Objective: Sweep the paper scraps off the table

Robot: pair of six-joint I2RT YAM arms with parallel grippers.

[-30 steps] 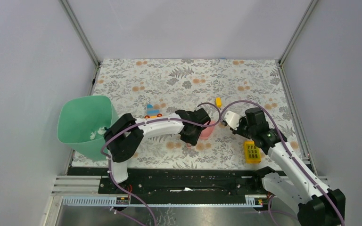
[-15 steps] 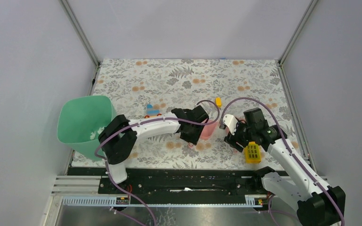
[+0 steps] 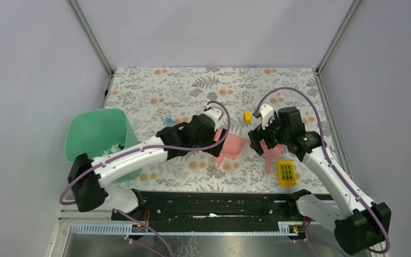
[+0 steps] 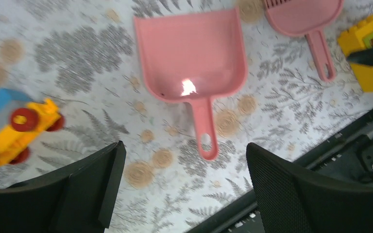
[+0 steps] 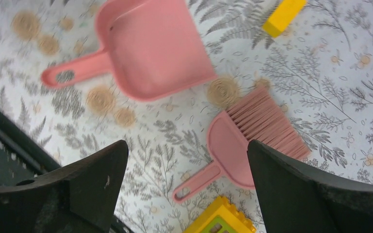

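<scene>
Pink dustpan [image 4: 192, 58] lies beside brush [image 5: 245, 141] on table [image 3: 192, 85].

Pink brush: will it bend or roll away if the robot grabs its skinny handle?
The pink brush looks like moulded plastic, so its body is probably stiff; only the bristles should flex. It lies flat on the table, so rolling seems unlikely. Being thin, it is probably light.

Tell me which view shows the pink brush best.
Right wrist: the brush lies whole, bristles to handle. Left wrist cuts off its bristles at the top edge; top external shows it small and half hidden.
</scene>
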